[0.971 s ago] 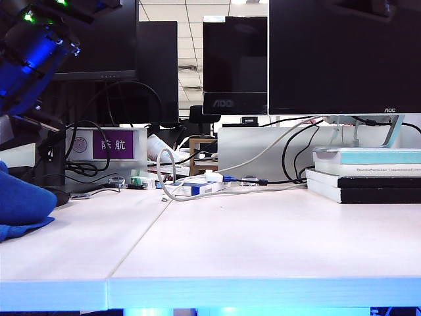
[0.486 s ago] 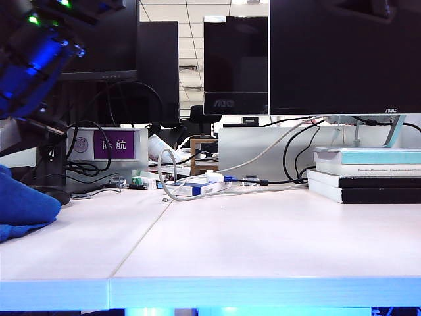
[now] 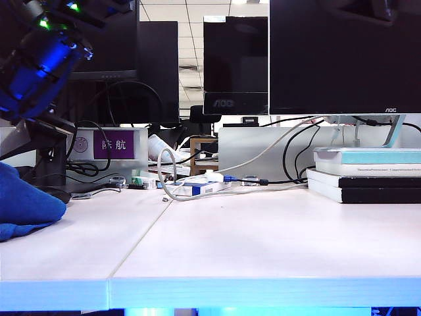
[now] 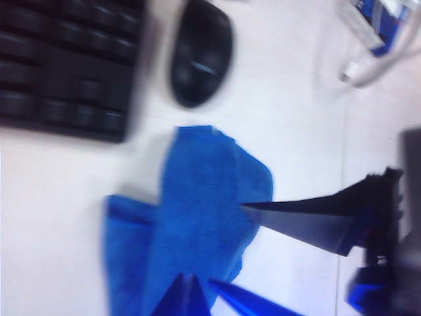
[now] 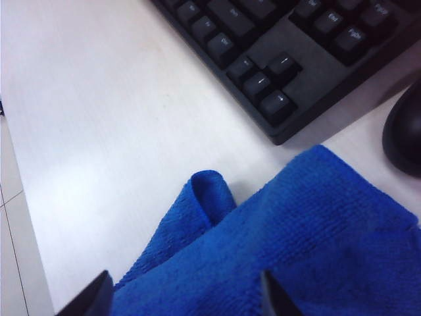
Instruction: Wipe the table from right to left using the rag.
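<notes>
I'm letting the right gripper point(image 5: 184, 293) spread partway over the rag point(image 5: 296, 243) at the table's point(image 3: 263, 237) left end, wiping apparently done; the left gripper point(image 4: 223, 253), fingers closed, is swinging above it.

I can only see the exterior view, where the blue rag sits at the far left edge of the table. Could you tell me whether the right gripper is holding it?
Observer: No. In the right wrist view the right gripper is open, with a fingertip on either side of the rag, which lies on the table.
Operator: Thank you. Is anything close to the rag?
Observer: Yes, a black mouse and a black keyboard lie just beyond it.
Operator: And where is the left gripper?
Observer: The left gripper hovers by the rag's edge. It looks closed and holds nothing.
</notes>
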Robot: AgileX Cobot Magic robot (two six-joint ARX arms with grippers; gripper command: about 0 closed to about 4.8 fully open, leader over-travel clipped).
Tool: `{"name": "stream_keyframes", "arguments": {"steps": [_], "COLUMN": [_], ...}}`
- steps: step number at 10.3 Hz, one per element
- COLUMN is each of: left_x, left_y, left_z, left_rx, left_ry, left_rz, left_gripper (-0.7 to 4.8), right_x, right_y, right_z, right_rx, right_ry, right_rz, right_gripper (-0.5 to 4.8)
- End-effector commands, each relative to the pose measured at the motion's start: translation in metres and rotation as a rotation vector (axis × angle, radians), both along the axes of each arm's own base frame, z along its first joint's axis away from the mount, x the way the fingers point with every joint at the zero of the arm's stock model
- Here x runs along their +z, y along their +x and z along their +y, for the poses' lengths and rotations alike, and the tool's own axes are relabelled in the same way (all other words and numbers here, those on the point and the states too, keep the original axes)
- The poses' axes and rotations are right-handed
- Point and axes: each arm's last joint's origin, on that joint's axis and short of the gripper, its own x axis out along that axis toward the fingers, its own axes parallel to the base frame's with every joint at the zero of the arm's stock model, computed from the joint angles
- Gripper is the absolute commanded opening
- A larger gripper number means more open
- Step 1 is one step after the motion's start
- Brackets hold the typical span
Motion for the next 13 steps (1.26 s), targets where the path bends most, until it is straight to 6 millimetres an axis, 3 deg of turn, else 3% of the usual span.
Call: {"name": "stream_keyframes", "arguments": {"steps": [1, 4, 13], "left_x": [-0.03, -0.077, -0.118], "left_y": [0.002, 0.005, 0.024], "left_z": [-0.001, -0.001, 0.005], "left_rx": [-0.031, -0.06, -0.136], "left_ry": [-0.051, -0.179, -0.291], "left_rz": [-0.012, 0.095, 0.142], "left_gripper": [-0.06, -0.06, -0.06], "right_x": [0.006, 0.004, 0.002], "right_y": [-0.001, -0.003, 0.0], "right_z": [0.0, -0.001, -0.007], "right_rx": [0.038, 0.079, 0.145], "right_ry": [0.014, 0.004, -0.003], "right_rz": [-0.026, -0.013, 0.033], "right_gripper": [2.87, 2.65, 2.6]}}
